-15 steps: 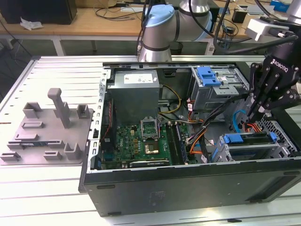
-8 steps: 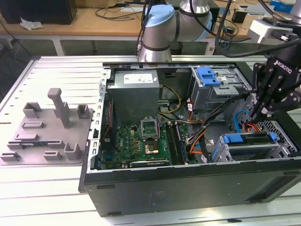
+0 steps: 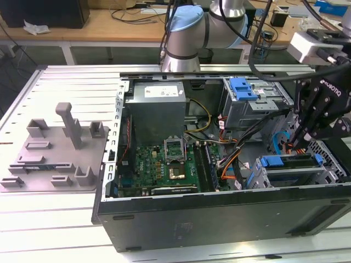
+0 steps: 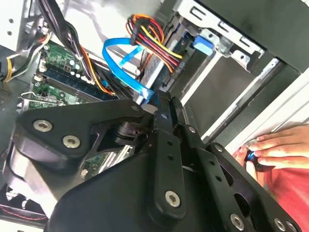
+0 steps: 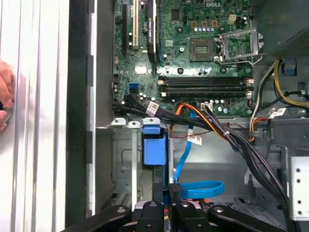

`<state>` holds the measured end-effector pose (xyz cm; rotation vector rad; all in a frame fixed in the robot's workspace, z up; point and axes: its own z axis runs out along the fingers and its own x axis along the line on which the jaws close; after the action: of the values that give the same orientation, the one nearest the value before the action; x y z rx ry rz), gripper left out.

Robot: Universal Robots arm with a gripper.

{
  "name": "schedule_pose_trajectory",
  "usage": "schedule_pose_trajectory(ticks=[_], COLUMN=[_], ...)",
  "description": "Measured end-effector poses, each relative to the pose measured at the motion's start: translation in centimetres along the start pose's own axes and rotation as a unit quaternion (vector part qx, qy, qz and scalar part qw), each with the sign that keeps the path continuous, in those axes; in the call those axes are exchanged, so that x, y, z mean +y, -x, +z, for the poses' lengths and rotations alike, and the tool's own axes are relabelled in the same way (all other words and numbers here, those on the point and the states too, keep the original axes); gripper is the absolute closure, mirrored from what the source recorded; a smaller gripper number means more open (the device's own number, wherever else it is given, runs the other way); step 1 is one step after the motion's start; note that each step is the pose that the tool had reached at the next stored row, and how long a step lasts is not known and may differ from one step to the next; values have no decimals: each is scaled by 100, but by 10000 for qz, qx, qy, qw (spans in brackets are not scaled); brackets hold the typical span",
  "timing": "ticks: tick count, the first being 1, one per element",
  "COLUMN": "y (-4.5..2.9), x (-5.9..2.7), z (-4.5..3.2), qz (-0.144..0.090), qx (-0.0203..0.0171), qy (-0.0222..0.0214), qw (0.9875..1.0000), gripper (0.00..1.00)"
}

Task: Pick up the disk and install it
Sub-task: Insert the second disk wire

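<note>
The disk (image 3: 289, 162) shows edge-on in the exterior view, its blue carrier frame slotted into the drive cage (image 3: 285, 178) at the near right corner of the open computer case. In the first wrist view the carrier's blue end (image 5: 154, 147) sits inside the cage. My black gripper (image 3: 296, 143) hangs just above the disk, at its far side, with its fingers nearly shut on something thin. In both wrist views the fingertips (image 5: 175, 191) (image 4: 166, 113) are close to a looped blue flat cable (image 5: 203, 188) (image 4: 124, 63).
The case holds a motherboard (image 3: 164, 164), a grey power-supply box (image 3: 156, 107), an upper cage with a blue bracket (image 3: 242, 87) and bundled cables (image 5: 231, 140). A grey fixture plate (image 3: 55, 156) lies at the exterior view's left. A person's hand (image 4: 277, 147) rests beside the case.
</note>
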<state>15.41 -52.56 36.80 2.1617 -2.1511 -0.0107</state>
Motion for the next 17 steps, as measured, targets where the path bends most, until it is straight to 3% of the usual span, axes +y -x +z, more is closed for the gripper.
schedule_pose_trajectory(ticks=[2,3,6,7,17], y=[-57,-97,-113,-112,-111], x=[3,4,4,4,-31], z=[12,18,30,35,57], qz=[-4,-10,-19,-21,-35], qx=[-58,-134,-261,-287,-318], qy=[-3,-7,-13,-13,-14], qw=[10000,9999,9997,9996,9995], gripper=[84,84,84,84,84])
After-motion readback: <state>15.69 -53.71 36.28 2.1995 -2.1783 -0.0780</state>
